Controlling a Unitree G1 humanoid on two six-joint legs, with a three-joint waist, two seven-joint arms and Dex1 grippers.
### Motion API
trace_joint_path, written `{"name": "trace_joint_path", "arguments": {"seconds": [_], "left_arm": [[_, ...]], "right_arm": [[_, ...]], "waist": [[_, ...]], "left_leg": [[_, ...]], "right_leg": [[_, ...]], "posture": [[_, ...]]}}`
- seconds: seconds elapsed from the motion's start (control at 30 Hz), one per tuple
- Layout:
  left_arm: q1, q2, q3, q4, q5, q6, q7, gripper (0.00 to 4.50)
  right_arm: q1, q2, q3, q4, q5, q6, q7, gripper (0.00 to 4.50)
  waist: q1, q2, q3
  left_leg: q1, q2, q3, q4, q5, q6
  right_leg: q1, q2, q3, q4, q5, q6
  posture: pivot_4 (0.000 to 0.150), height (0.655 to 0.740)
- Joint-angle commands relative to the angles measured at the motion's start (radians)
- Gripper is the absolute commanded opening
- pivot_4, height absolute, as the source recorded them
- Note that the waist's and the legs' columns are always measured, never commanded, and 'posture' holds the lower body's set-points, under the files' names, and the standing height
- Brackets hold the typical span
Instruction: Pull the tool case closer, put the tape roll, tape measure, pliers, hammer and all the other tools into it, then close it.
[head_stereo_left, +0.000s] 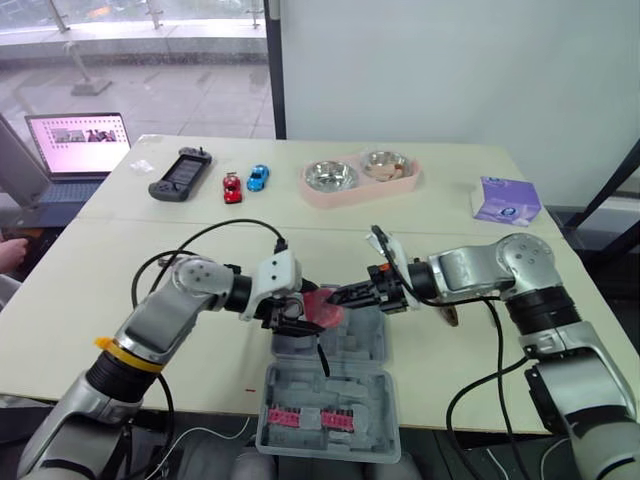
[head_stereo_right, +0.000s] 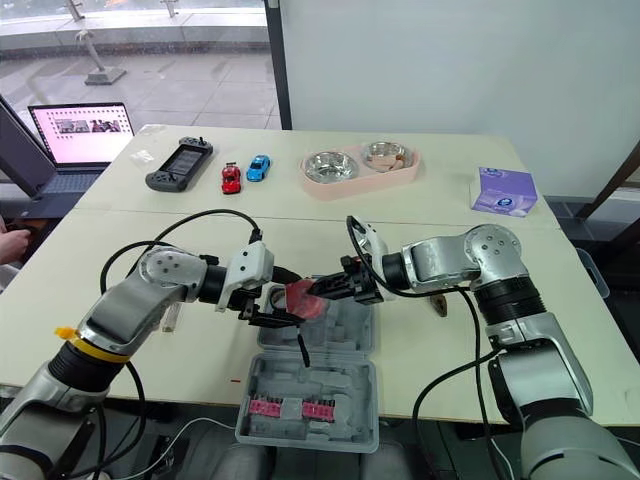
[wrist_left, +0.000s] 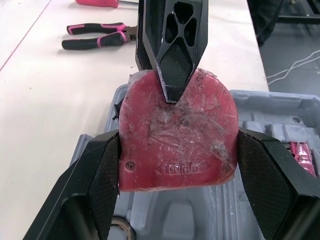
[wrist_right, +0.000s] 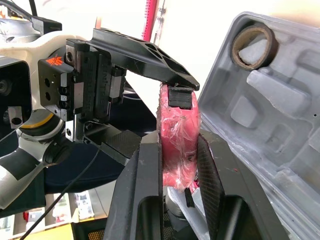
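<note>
Step in hand: packing the tape measure (wrist_left: 177, 135) into the tool case (head_stereo_left: 365, 340), which lies open at the near edge of the table (head_stereo_left: 100, 300); by my reading the pull-closer is done and the tape roll (wrist_right: 252, 46) sits in a round recess of the case

Left claw: the left gripper (head_stereo_left: 295, 318) has one finger against each narrow edge of the tape measure and appears to be holding it

Right claw: the right gripper (head_stereo_right: 320, 288) comes in from the right and is clamped narrow across the two flat red faces of the same tape measure

Tape measure: held between both claws, off the table, just above the left part of the case's far half and not yet seated in a recess

Next move calls for: one claw letting go so the other can lower the tape measure into a fitting recess; a release by both at once could drop it crooked on the moulded ribs

Left to pack: the pliers (wrist_left: 97, 36) lie on the bare table to the right of the case, well apart from both claws, with another pink-handled tool just past them

Lid: open, so closing comes last
</note>
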Motion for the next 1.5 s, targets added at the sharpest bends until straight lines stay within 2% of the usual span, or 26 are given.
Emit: {"name": "trace_joint_path", "arguments": {"seconds": [0.03,0.07,0.13,0.2,0.3,0.5,0.63,0.77,0.87,0.97,1.27,1.5], "left_arm": [[-0.012,-0.015,0.024,-0.007,-0.003,-0.002,0.013,2.92],[-0.01,-0.016,0.026,-0.007,-0.002,-0.003,0.012,2.92],[-0.004,-0.02,0.04,-0.004,-0.017,0.005,0.012,3.98],[0.002,-0.022,0.062,0.003,-0.034,0.001,0.007,4.5],[0.009,-0.016,0.109,0.02,-0.063,-0.021,-0.007,4.5],[0.09,0.086,0.297,-0.003,-0.205,-0.004,-0.088,4.5],[0.267,0.147,0.456,-0.098,-0.367,0.01,-0.174,4.5],[0.476,0.177,0.54,-0.215,-0.44,0.001,-0.217,4.5],[0.593,0.177,0.571,-0.271,-0.448,-0.028,-0.225,4.5],[0.625,0.144,0.587,-0.317,-0.472,-0.039,-0.176,4.5],[0.697,0.094,0.554,-0.317,-0.421,-0.178,-0.18,4.5],[0.714,0.089,0.52,-0.271,-0.364,-0.282,-0.213,4.5]], "right_arm": [[-0.008,0.026,-0.04,-0.048,0.027,0.0,0.014,0.42],[-0.008,0.029,-0.043,-0.048,0.027,-0.001,0.012,0.42],[-0.009,0.031,-0.049,-0.043,0.027,0.0,0.012,0.42],[-0.008,0.027,-0.056,-0.035,0.027,0.003,0.012,0.42],[-0.001,0.009,-0.068,-0.009,0.027,0.012,0.018,0.42],[0.052,-0.102,-0.1,0.089,0.027,0.057,0.075,0.42],[0.107,-0.201,-0.111,0.127,0.027,0.093,0.151,0.42],[0.169,-0.302,-0.111,0.16,0.017,0.113,0.214,0.42],[0.2,-0.351,-0.118,0.168,-0.026,0.128,0.263,0.42],[0.234,-0.371,-0.128,0.15,-0.067,0.139,0.325,0.42],[0.382,-0.342,-0.217,0.028,-0.429,0.05,0.456,0.42],[0.428,-0.268,-0.253,-0.006,-0.585,0.067,0.518,0.42]], "waist": [[-0.001,0.0,0.0],[-0.001,0.0,0.0],[-0.001,0.0,0.0],[-0.001,0.0,0.0],[0.0,0.0,0.0],[0.001,0.0,0.0],[-0.004,0.0,0.0],[-0.001,0.0,0.0],[0.003,0.0,0.0],[0.005,0.0,0.0],[0.004,0.001,0.0],[0.002,0.0,0.0]], "left_leg": [[0.0,0.0,0.0,0.0,0.0,0.0],[0.0,0.0,0.0,0.0,0.0,0.0],[0.0,0.0,0.0,0.0,0.0,0.0],[0.0,0.0,0.0,0.0,0.0,0.0],[0.0,0.0,0.0,0.0,0.0,0.0],[0.0,0.0,0.0,0.0,0.0,0.0],[-0.001,0.0,0.0,-0.001,-0.001,0.002],[-0.001,0.0,0.0,-0.001,-0.002,0.003],[-0.001,0.0,0.0,0.001,-0.002,0.003],[-0.001,0.0,0.0,0.003,-0.001,0.004],[-0.001,0.0,0.001,0.001,-0.001,0.004],[0.0,0.0,0.001,0.002,-0.001,0.004]], "right_leg": [[0.0,0.0,0.0,0.0,0.0,0.0],[0.0,0.0,0.0,0.0,0.0,0.0],[0.0,0.0,0.0,0.0,0.0,0.0],[0.0,0.0,0.0,0.0,0.0,0.0],[0.0,0.0,0.0,0.0,0.0,0.0],[0.0,0.0,0.0,-0.001,0.0,0.0],[0.0,0.0,0.0,-0.002,0.0,0.0],[0.0,0.0,0.0,-0.002,-0.001,0.0],[0.0,0.0,0.0,-0.002,0.0,-0.001],[0.001,0.0,0.0,-0.003,0.0,-0.002],[0.0,0.0,0.0,-0.003,0.001,-0.003],[0.001,0.0,0.0,-0.003,0.0,-0.001]], "posture": [[0.15,0.74],[0.15,0.74],[0.15,0.74],[0.15,0.74],[0.15,0.74],[0.15,0.74],[0.15,0.74],[0.15,0.74],[0.15,0.74],[0.15,0.74],[0.15,0.74],[0.15,0.74]]}}
